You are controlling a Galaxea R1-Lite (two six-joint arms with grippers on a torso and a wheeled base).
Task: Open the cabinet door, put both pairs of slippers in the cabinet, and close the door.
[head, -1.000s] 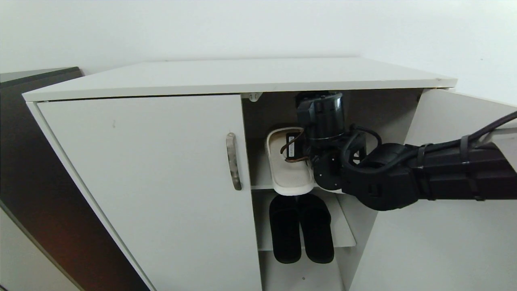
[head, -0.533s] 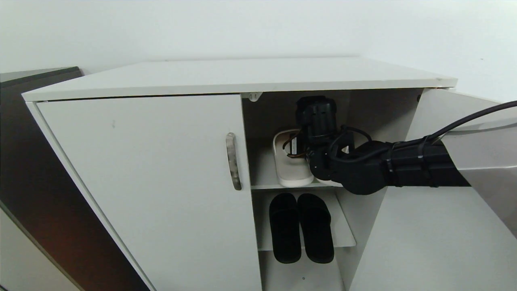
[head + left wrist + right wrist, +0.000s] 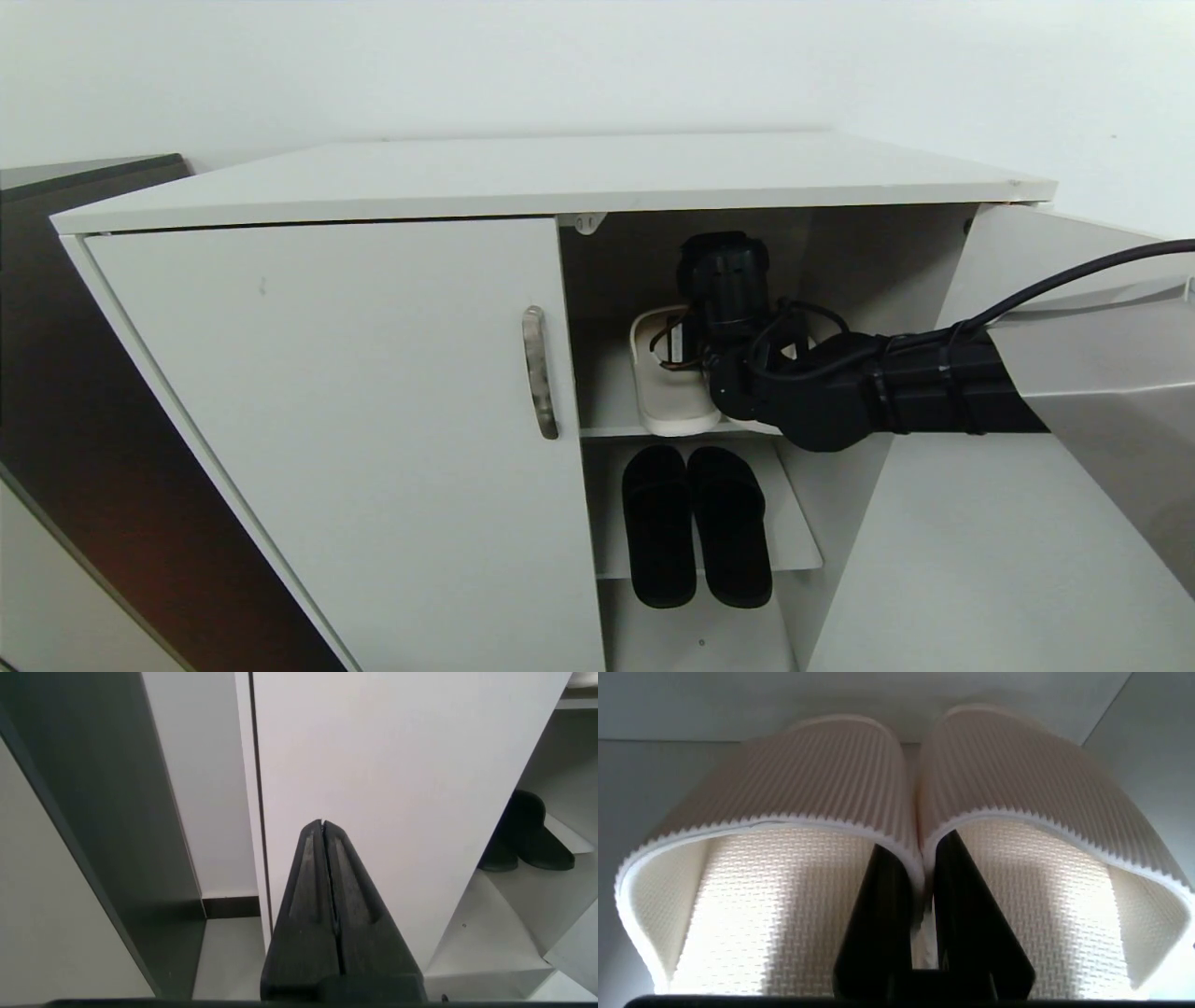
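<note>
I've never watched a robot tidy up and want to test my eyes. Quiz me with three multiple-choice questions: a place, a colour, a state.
1. Where are the black slippers? A) on the cabinet's top B) on the lower shelf C) on the floor outside
2. What colour are the held slippers in the right gripper? A) red B) black C) cream-white
3. The cabinet's left door is: A) shut B) wide open C) missing
Answers: 1 B, they lie side by side inside, low down; 2 C, its fingers pinch ribbed cream straps; 3 A, it sits flush, handle outward.
</note>
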